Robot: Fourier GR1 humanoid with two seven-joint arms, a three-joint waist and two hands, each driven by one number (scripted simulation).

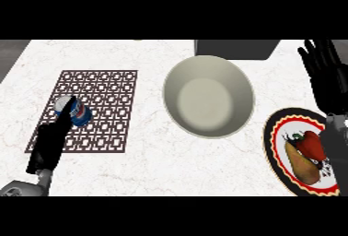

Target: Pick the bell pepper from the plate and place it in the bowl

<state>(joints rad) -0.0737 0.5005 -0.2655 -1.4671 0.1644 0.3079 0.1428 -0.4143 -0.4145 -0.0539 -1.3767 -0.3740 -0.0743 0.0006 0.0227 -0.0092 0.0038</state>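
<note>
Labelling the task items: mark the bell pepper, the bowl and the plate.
bell pepper (312, 144), head view, red body.
bowl (208, 96), head view, inner bottom.
plate (279, 124), head view, upper left rim.

A white marble-look counter top with faint reddish veins (136, 170) fills nearly the whole view. On its left half lies a flat dark brown lattice-patterned mat (102, 92), rectangular and slightly skewed. At the far edge, right of centre, sits a dark grey boxy block (236, 48). Past the counter's upper left corner shows a strip of dark grey floor (12, 50). The light is even and soft.
</note>
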